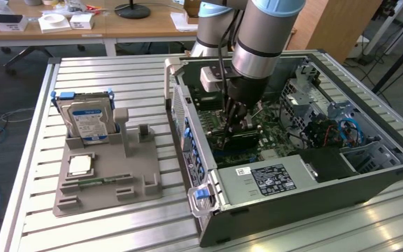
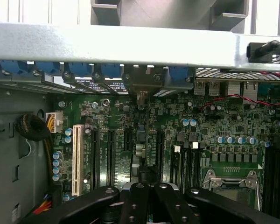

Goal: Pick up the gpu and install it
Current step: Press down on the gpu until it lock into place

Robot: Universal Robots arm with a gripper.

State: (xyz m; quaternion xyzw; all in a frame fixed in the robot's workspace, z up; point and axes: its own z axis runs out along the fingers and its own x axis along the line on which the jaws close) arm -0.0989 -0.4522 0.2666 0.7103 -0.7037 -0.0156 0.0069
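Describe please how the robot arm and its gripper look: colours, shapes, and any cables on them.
The arm is built of thick round grey metal tubes with a light blue cap at a joint and a black ring lower down. A thin dark cable runs down beside it, past a white box-like part. The gripper is black and slim. In the wrist view its black linkage bars carry round silver pivot pins.

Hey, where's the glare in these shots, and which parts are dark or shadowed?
Exterior view: window light glares off the ribbed aluminium table near the open black computer case; the black two-finger gripper looks dark against the motherboard. Wrist view: the case's pale metal rear edge is washed out, while the green motherboard below is dim.
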